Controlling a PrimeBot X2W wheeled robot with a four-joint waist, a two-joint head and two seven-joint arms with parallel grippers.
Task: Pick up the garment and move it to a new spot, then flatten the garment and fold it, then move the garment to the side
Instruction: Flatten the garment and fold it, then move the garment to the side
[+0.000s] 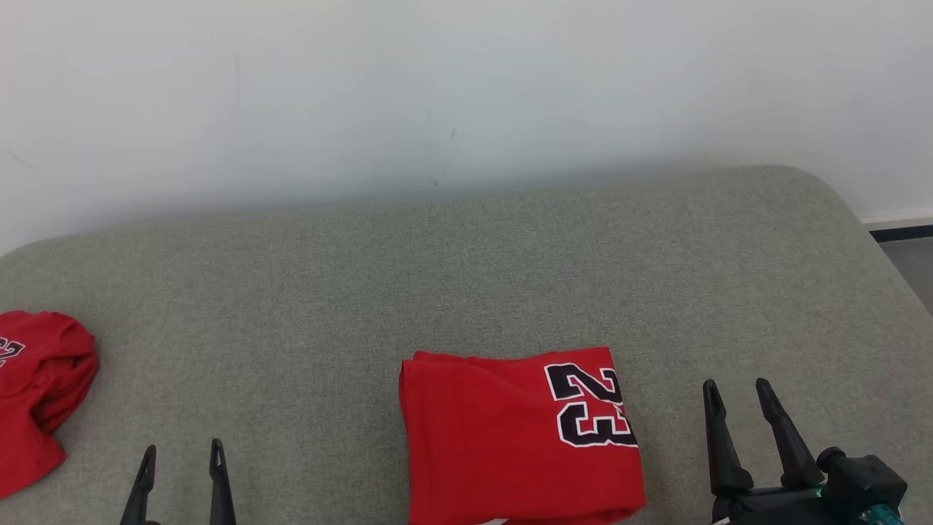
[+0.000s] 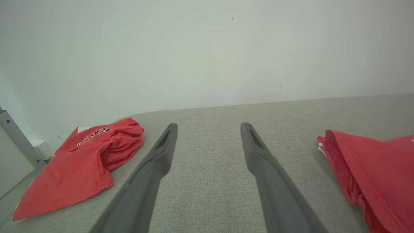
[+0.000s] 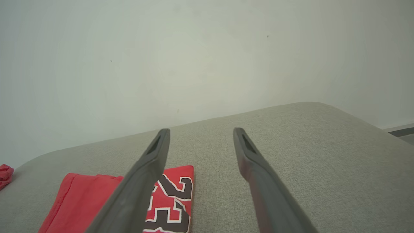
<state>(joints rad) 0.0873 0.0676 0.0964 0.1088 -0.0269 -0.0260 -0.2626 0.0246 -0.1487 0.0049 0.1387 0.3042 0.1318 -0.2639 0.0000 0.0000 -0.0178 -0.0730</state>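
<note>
A red garment [image 1: 510, 445] with a black and white "23" lies folded into a neat rectangle on the grey cushion, near the front and just right of centre. It also shows at the right in the left wrist view [image 2: 375, 171] and at the lower left in the right wrist view [image 3: 97, 204]. My left gripper [image 1: 182, 450] stands open at the lower left, apart from the cloth, with nothing between its fingers [image 2: 208, 125]. To the right of the folded garment my right gripper [image 1: 736, 386] is open and empty too [image 3: 200, 130].
A second red garment [image 1: 36, 394] lies crumpled at the cushion's far left edge [image 2: 81, 161]. The grey cushion [image 1: 466, 277] backs onto a white wall. Its rounded right corner drops to the floor [image 1: 907, 255].
</note>
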